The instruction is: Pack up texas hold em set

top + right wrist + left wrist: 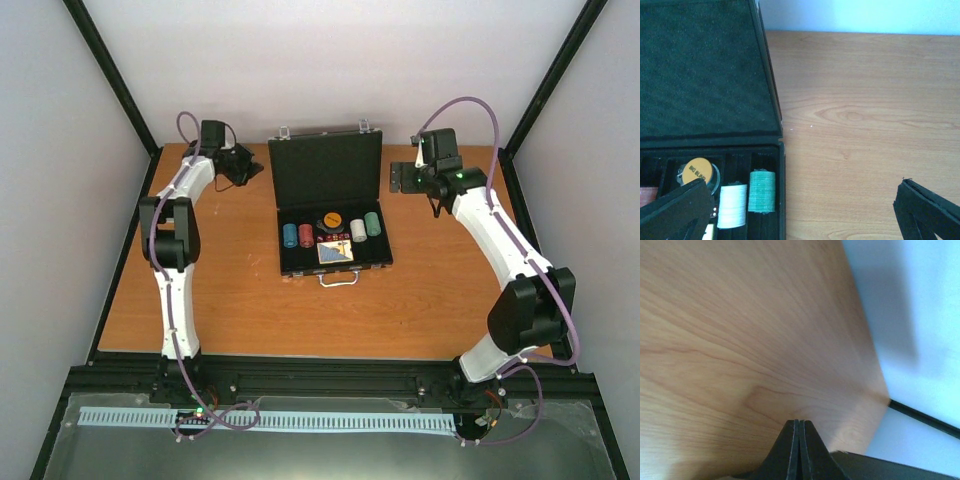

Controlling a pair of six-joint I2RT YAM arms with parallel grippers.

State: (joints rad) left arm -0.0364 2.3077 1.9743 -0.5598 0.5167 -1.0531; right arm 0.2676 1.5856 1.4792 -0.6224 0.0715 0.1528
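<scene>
The black briefcase (333,266) lies open mid-table with its lid (325,168) upright. Its tray holds blue (289,236), red (306,236), white (357,230) and green (373,224) chip stacks, an orange disc (331,221) and the card deck (335,251). My left gripper (246,170) is shut and empty, left of the lid; in the left wrist view the gripper (800,423) is low over bare wood. My right gripper (400,178) is open and empty, right of the lid. The right wrist view shows the gripper (804,186), green stack (762,191), white stack (733,205) and orange disc (696,171).
The wooden table (230,300) is bounded by black frame posts and white walls. The case's silver handle (338,279) points toward the near edge. The case's lid lies close ahead of the left gripper.
</scene>
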